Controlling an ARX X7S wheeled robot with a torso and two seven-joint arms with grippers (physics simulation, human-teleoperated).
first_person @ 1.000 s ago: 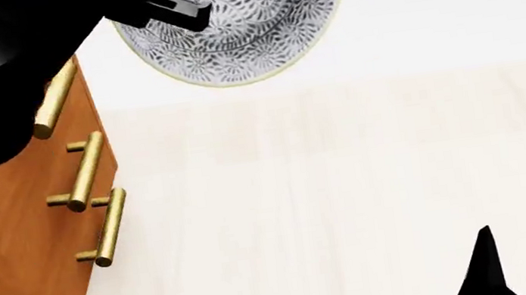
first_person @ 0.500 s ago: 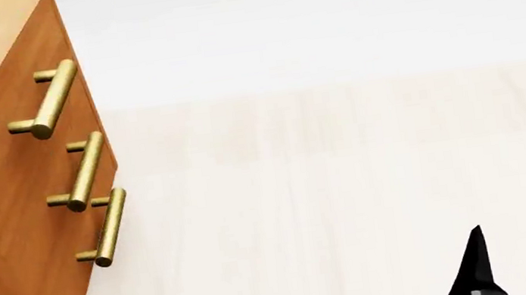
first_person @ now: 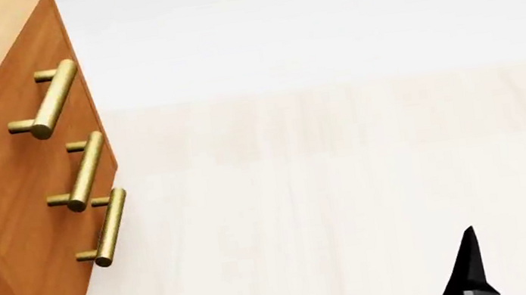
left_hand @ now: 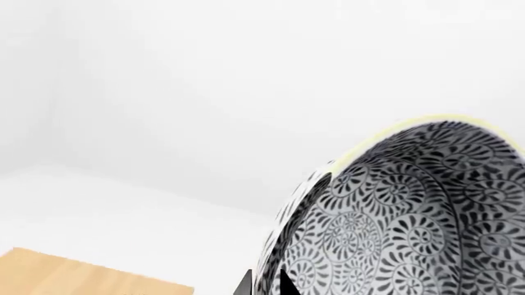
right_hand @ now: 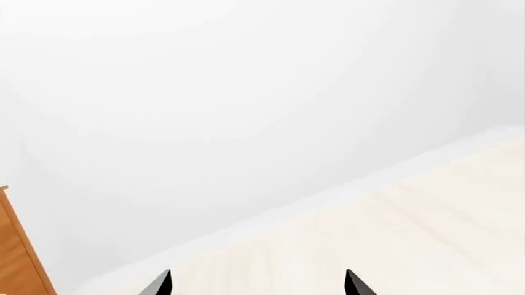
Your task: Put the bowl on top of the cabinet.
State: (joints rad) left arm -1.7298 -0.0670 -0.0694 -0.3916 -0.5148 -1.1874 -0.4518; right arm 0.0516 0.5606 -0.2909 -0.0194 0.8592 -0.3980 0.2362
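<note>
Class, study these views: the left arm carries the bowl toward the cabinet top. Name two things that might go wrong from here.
1. The bowl is out of the head view, so lowering it onto the cabinet may be misjudged; only the left wrist view shows it.
2. The left pincer seems to hold only the bowl's rim, with the bowl tilted, so it might slip or land on its edge.

A: What sort of place?

B: Bare simulated room, home-like. Pale cream wood-plank floor (first_person: 351,197), plain white walls (right_hand: 246,92), flat shadowless render.

A: Any furnishing?

B: One orange-brown wooden cabinet (first_person: 5,197) with three brass-gold bar handles (first_person: 88,170) on its front. A deep white bowl with dense dark floral pattern (left_hand: 410,227) suggests domestic tableware.
</note>
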